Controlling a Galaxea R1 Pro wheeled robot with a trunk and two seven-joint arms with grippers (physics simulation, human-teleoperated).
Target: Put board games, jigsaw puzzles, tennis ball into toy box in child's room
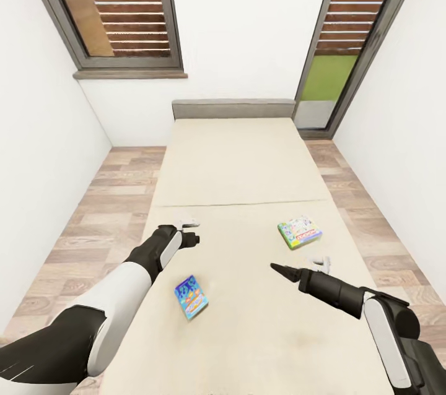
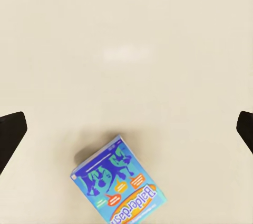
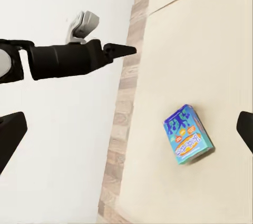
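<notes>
Two board games lie on the beige bed (image 1: 235, 160). The blue board game (image 1: 191, 297) rests near the foot end, between my arms, and also appears in the left wrist view (image 2: 118, 184) and the right wrist view (image 3: 188, 135). The green-and-white board game (image 1: 300, 231) lies further right. My left gripper (image 1: 191, 230) hovers open above the bed, just beyond the blue game, nothing between its fingers (image 2: 10, 134). My right gripper (image 1: 297, 264) is open too, near the green-and-white game, pointing towards the left arm (image 3: 68, 58).
Wooden floor (image 1: 105, 209) runs along both sides of the bed, with white walls close by. A grey headboard (image 1: 233, 108) stands at the far end. A shuttered window (image 1: 124, 5) is back left and a glass door (image 1: 334, 73) back right.
</notes>
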